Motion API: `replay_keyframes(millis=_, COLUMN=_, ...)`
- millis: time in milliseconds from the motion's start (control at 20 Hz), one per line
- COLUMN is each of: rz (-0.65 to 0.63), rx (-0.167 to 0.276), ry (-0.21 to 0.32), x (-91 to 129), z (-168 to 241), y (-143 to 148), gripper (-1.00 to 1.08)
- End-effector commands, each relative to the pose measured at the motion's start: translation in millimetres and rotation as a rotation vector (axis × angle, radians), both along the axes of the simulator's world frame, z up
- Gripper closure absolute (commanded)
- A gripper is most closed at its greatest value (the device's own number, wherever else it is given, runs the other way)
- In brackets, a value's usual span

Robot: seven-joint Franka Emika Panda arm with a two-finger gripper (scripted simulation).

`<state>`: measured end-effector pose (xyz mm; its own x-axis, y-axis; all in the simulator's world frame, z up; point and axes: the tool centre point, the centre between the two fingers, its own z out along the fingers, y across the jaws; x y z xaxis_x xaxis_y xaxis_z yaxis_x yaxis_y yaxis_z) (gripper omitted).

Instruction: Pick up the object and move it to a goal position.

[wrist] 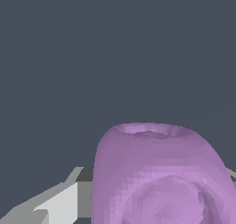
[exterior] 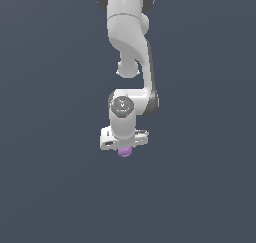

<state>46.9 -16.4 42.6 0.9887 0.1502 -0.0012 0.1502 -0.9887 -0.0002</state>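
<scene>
Plain dark slate-blue backdrop all round, no edges in sight. Fingers [exterior: 124,146] seemingly closed on the light-purple object [exterior: 124,152], poking out just below the white hand; wrist view shows purple [wrist: 161,177] at the lower right beside one grey finger [wrist: 60,204]. Open room everywhere.

Light-purple object [exterior: 124,152]; white tool [exterior: 124,146]

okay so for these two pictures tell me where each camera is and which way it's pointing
Exterior view: off the arm, apparently above, facing down on the Panda arm, with the gripper and the purple object poking out beneath it.
Wrist view: mounted on the wrist, looking along the gripper at the purple object at the lower right of the frame; a grey-white finger shows beside it.
Shared: the purple object and gripper.
</scene>
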Motion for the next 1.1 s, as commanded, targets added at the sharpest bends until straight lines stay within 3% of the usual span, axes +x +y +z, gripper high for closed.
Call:
replay_keyframes(millis=0, rz=0.000, rx=0.000, ry=-0.001, x=-1, z=6, y=2, gripper=1.08)
replay_keyframes(millis=450, rz=0.001, rx=0.000, ry=-0.001, x=-11, z=56, y=17, gripper=1.08)
replay_keyframes(millis=1050, rz=0.001, rx=-0.001, ry=-0.001, x=-36, z=184, y=56, gripper=1.08)
